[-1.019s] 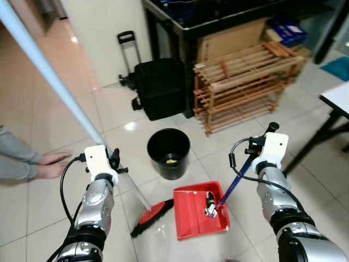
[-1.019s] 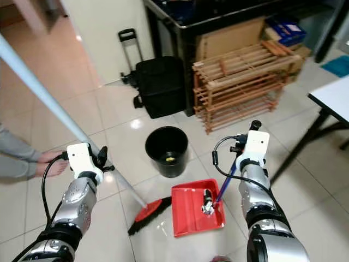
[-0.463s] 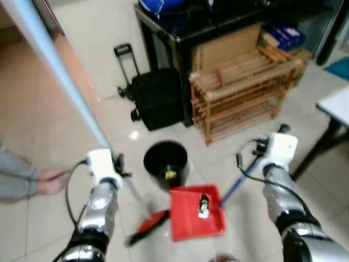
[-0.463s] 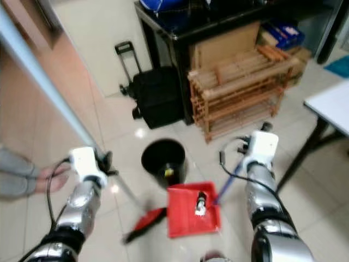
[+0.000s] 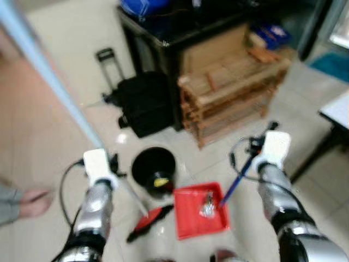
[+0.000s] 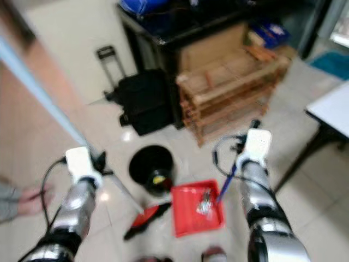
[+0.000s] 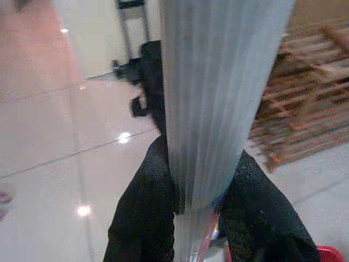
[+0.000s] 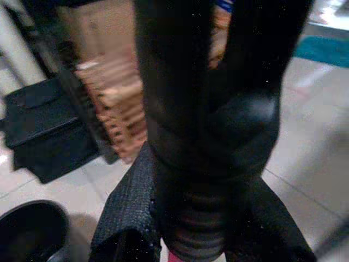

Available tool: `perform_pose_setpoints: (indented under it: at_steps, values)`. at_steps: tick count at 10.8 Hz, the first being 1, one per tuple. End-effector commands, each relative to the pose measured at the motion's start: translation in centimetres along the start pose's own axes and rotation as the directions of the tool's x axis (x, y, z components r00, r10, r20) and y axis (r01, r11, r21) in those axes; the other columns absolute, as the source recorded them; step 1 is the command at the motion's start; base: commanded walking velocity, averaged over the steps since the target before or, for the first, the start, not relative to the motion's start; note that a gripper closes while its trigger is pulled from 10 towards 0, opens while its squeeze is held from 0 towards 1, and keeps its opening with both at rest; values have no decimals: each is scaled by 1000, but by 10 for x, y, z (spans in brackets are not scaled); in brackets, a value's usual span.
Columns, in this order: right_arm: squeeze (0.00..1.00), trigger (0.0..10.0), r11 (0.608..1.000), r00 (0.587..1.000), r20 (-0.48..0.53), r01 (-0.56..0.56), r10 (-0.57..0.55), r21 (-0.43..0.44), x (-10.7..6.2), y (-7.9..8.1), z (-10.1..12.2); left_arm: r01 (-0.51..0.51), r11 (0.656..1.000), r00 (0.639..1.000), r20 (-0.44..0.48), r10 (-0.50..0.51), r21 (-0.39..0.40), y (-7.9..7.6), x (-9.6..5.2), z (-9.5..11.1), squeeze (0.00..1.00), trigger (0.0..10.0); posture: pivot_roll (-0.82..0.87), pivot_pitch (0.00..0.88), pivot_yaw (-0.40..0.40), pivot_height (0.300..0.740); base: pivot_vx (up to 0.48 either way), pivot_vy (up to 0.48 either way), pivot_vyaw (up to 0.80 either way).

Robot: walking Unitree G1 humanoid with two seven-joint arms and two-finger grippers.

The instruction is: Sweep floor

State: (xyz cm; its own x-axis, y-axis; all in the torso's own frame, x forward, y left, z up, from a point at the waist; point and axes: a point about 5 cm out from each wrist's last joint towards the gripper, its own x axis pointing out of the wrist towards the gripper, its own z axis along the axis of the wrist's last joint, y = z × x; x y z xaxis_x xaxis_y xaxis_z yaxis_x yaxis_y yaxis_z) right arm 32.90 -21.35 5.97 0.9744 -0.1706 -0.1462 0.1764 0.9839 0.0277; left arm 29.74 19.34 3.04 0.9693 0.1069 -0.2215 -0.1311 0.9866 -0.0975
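Left tool (image 5: 112, 164): clamped on broom (image 5: 54, 93) pole; head on floor (image 5: 49, 142). Right tool (image 5: 255, 155): clamped on dustpan (image 5: 188, 218) handle. Litter (image 5: 207, 204) in pan. Bin (image 5: 143, 162): at 11 o'clock from pan, touching. Pan handle slants toward 1 o'clock; right arm nearer.

left tool (image 7: 199, 218) clamped shut, right tool (image 8: 185, 218) clamped shut, both arms forward

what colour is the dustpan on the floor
Red; the dustpan shows best in the left eye view, beside the black bucket.
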Motion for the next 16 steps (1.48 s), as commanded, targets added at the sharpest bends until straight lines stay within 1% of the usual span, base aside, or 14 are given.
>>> perform_pose_setpoints:
  at_steps: [1,3,5,7,9,10,11,12,13,14,16]
  values:
    - [0,10000,1000,999,38,-19,18,15,3,9,8,-42,999,999,-14,42,8,14,-5,-6,0,10000,-149,63,128,740,0,0,0]
    - [0,10000,1000,999,38,-21,21,11,4,9,10,-53,998,997,-53,55,39,22,-14,-18,0,10000,-149,63,128,740,0,0,0]
    - [0,10000,1000,999,40,-22,21,9,5,7,11,-46,998,996,-68,49,37,25,-21,-24,0,10000,-141,60,122,740,0,0,0]
    - [0,10000,1000,999,42,-15,15,2,5,3,12,-59,997,998,-33,60,49,34,-32,-20,0,10000,-132,66,120,740,0,0,0]
    - [0,10000,1000,999,39,-14,14,-1,5,2,11,-106,993,994,15,105,51,47,-46,-16,0,10000,-123,72,118,740,0,0,0]
    - [0,10000,1000,999,37,-15,15,-1,5,2,11,-154,988,988,14,154,21,55,-55,-21,0,10000,-118,74,117,740,0,0,0]
    - [0,10000,1000,999,33,-19,19,-1,4,4,9,-267,963,964,-13,267,-46,68,-62,-29,0,10000,-117,75,114,740,0,0,0]
    - [0,10000,1000,999,32,-21,21,-2,4,4,9,-297,954,955,-20,296,-44,72,-64,-30,0,10000,-116,77,109,740,0,0,0]
    - [0,10000,1000,999,31,-24,24,-5,4,3,9,-323,944,946,-32,322,-66,75,-67,-32,0,10000,-111,79,103,740,0,0,0]
    - [0,10000,1000,999,31,-26,26,-8,4,3,10,-328,942,945,-33,327,-65,76,-68,-32,0,10000,-111,80,101,740,0,0,0]
    - [0,10000,1000,999,32,-23,23,-9,5,2,10,-299,951,954,-20,298,-77,73,-67,-29,0,10000,-110,81,101,740,0,0,0]
